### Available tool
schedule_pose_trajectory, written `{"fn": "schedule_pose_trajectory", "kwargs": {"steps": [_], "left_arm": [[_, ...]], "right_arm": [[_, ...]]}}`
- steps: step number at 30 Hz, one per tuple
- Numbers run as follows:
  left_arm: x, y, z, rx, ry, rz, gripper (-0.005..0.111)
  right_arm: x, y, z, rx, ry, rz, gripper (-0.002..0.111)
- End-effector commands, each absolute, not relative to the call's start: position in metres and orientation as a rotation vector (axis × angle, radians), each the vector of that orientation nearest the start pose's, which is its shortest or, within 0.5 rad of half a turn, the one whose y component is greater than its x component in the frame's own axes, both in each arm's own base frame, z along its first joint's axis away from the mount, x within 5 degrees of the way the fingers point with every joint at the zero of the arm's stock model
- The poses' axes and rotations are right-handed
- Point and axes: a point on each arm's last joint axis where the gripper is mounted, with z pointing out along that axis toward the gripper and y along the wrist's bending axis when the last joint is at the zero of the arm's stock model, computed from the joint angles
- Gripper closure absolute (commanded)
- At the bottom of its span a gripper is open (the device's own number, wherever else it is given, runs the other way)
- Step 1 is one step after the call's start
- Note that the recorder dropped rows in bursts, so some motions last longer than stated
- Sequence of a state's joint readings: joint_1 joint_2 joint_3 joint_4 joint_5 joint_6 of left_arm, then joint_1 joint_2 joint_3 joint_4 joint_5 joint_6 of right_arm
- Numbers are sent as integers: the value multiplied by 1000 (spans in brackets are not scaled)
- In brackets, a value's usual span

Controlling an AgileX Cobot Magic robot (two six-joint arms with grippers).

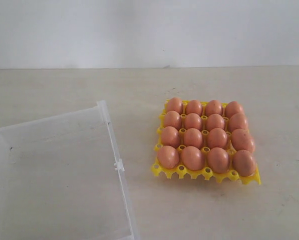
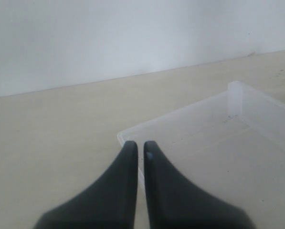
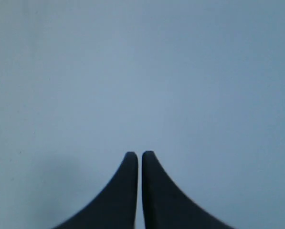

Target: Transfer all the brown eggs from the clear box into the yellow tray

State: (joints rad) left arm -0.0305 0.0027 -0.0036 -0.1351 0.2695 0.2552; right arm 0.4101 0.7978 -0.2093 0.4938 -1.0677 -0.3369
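Several brown eggs fill every cup of the yellow tray, right of centre on the table in the exterior view. The clear box lies at the lower left with nothing inside it. Neither arm shows in the exterior view. In the left wrist view my left gripper is shut with nothing between its dark fingers, and it hangs over a corner of the clear box. My right gripper is shut and empty too, with only a plain pale surface behind it.
A small clip tab sticks out from the box's right rim. The beige table runs back to a white wall. Bare tabletop lies between box and tray.
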Motion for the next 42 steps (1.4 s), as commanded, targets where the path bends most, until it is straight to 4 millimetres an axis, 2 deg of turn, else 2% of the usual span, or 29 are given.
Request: {"fn": "schedule_pose_trajectory", "kwargs": {"steps": [1, 4, 8, 12, 14, 16, 18, 24, 29, 37, 40, 42], "left_arm": [[55, -5, 190, 158, 1735, 29, 103], [55, -5, 190, 158, 1735, 29, 103], [55, -5, 190, 158, 1735, 29, 103], [55, -5, 190, 158, 1735, 29, 103], [55, -5, 190, 158, 1735, 29, 103], [55, -5, 190, 158, 1735, 29, 103], [55, -5, 190, 158, 1735, 29, 103], [55, -5, 190, 158, 1735, 29, 103], [55, -5, 190, 158, 1735, 29, 103], [55, -5, 190, 158, 1735, 29, 103], [55, -5, 190, 158, 1735, 29, 103], [55, -5, 190, 158, 1735, 29, 103]], "right_arm": [[116, 8, 314, 167, 979, 75, 108], [99, 1, 338, 183, 879, 93, 108], [85, 2, 368, 78, 892, 59, 108], [79, 19, 393, -227, 1060, 32, 108], [75, 30, 403, -456, 1139, -7, 108], [75, 38, 405, -610, 1207, 3, 108], [78, 45, 400, -688, 1284, 53, 108], [90, 56, 372, -690, 1516, 241, 108], [87, 59, 364, -646, 1628, 369, 108], [87, 59, 365, -641, 1623, 369, 108], [92, 51, 376, -593, 1500, 231, 108], [94, 48, 385, -494, 1410, 228, 108]]}}
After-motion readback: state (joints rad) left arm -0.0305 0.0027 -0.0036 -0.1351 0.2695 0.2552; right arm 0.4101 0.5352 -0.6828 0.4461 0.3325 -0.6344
